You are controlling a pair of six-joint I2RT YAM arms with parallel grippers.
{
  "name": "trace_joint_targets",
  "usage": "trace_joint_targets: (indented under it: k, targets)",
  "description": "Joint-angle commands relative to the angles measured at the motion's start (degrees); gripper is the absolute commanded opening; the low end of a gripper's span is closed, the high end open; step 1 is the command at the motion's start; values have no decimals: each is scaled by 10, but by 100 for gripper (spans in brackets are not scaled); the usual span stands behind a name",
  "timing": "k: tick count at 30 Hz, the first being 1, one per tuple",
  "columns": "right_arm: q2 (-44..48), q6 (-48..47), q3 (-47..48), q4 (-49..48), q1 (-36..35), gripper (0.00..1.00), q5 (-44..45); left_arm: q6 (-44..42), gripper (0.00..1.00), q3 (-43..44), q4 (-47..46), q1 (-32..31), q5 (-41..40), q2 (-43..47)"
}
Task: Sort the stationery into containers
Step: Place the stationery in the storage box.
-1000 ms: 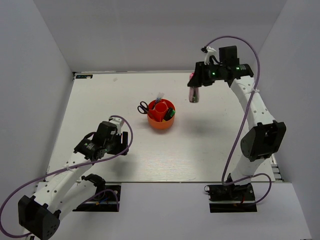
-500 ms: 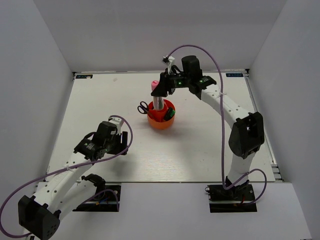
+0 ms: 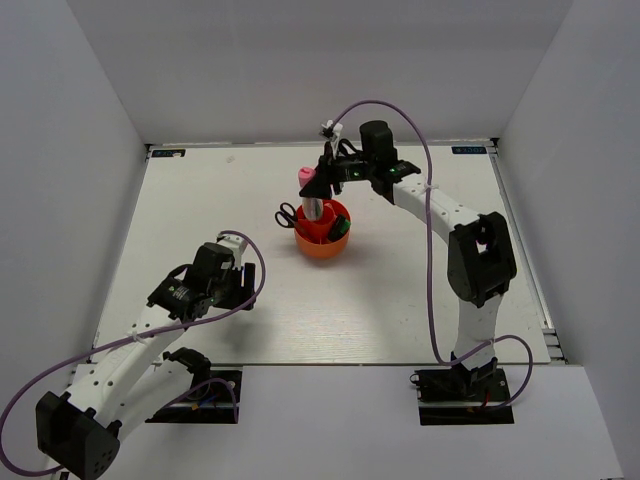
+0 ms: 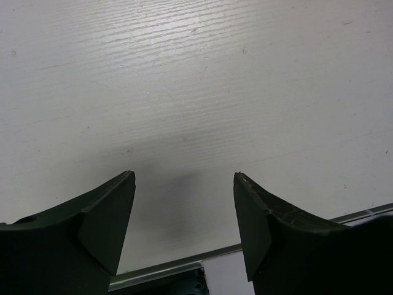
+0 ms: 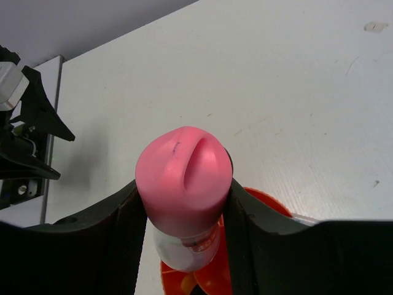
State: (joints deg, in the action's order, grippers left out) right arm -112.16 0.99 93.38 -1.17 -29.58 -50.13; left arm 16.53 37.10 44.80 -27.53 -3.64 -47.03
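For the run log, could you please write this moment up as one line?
right gripper: shut on pink-capped tube, upright over orange organizer | left gripper: open, empty, above table | stage: tube not yet released

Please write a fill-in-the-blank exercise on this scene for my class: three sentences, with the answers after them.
1. The right gripper is shut on a clear tube with a ____ cap.
2. It holds the tube over the round ____ organizer.
3. The left gripper stands ____ over the table, holding nothing.
Missing words: pink; orange; open.
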Motion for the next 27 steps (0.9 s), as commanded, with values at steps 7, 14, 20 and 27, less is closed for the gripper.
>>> trace_joint_targets:
  k: [7,14,20,27]
  targets:
    - [5,-75,-14,-45,15,0,-14,-5,76,0,-2,2,-2,0]
    - [8,-88,-28,-31,30,0,-11,-5,76,0,-2,1,-1,-3]
    - [4,-97,-29,-32,37,0,-3,-4,76,-1,-2,1,-3,-4]
    - [5,-96,-36,-29,35,0,-1,-5,76,-1,-2,2,-5,-4]
